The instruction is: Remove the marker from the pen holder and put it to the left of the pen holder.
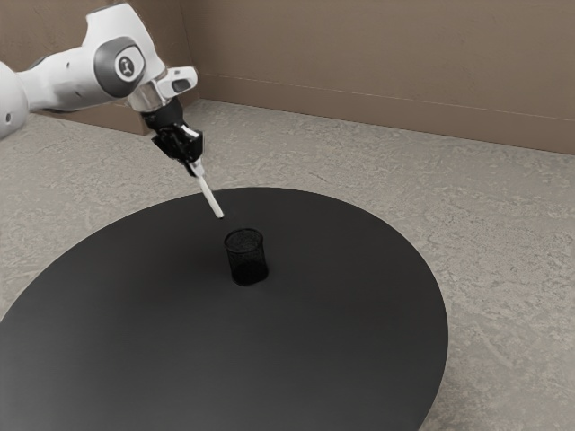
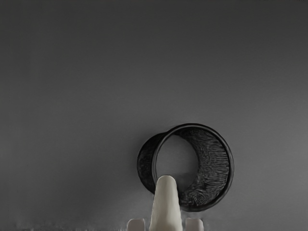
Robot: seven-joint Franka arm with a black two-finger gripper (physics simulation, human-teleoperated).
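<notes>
My gripper (image 1: 195, 165) grasps the white marker (image 1: 211, 197) clear of the mesh pen holder (image 1: 246, 259), toward the worktop's (image 1: 260, 359) far edge in the exterior view.

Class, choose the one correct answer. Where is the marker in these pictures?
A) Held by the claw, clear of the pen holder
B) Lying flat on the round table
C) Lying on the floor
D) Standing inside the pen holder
A: the white marker slants down from the claw, its lower end in the air, outside the mesh pen holder.
</notes>
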